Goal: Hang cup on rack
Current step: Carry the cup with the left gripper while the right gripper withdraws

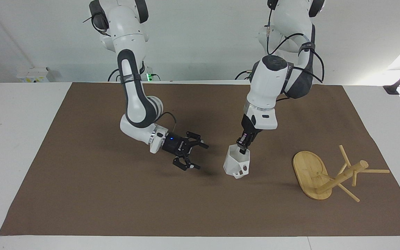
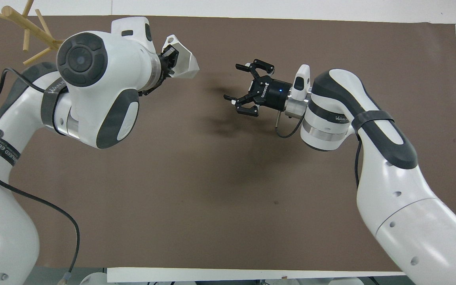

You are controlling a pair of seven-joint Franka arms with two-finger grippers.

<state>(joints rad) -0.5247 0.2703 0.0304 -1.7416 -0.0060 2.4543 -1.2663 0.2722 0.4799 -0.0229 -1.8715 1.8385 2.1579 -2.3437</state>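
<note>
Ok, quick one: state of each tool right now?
Left tool: closed on the cup at its rim, above the mat.
Right tool: open, empty, beside the cup and apart from it.

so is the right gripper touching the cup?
Apart. The facing view shows bare mat between the open right gripper and the cup, which hangs from the left gripper.
</note>
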